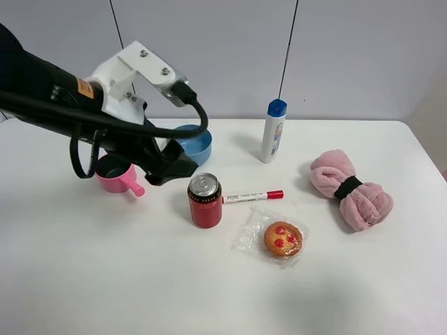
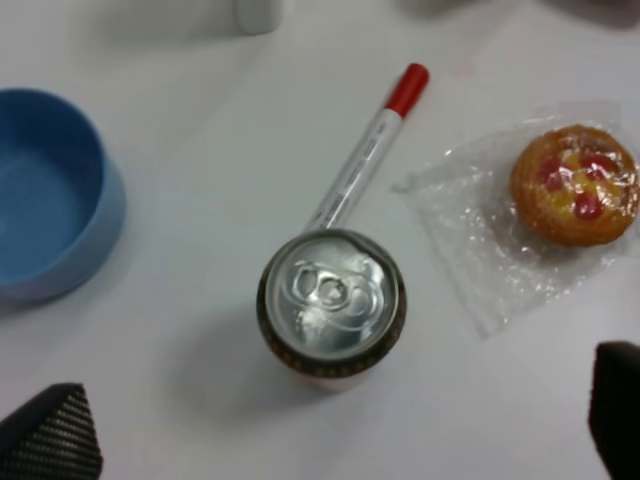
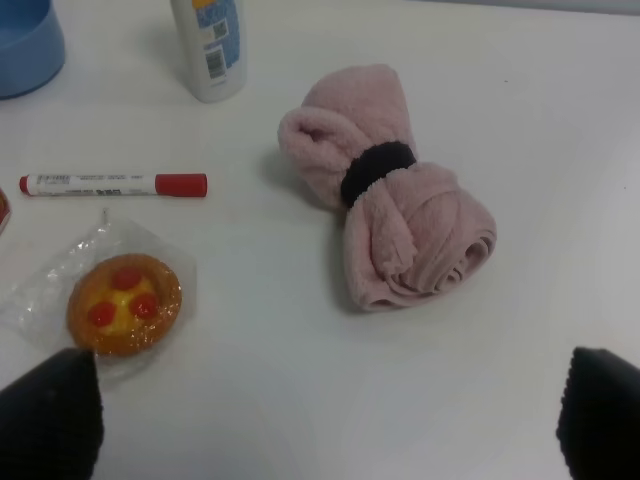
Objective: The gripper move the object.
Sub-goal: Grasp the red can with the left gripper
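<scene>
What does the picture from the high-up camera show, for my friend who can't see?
A black robot gripper hangs just left of a red can standing on a white table. Around it are a pink cup, blue bowl, marker, wrapped pastry, white bottle and rolled pink towel.

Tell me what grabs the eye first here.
The bulky black left gripper hangs open at left, close beside the small red drink can with silver top, mid-view. Right of them lie a fluffy pink towel roll with black band and a plastic-wrapped orange tart.
</scene>
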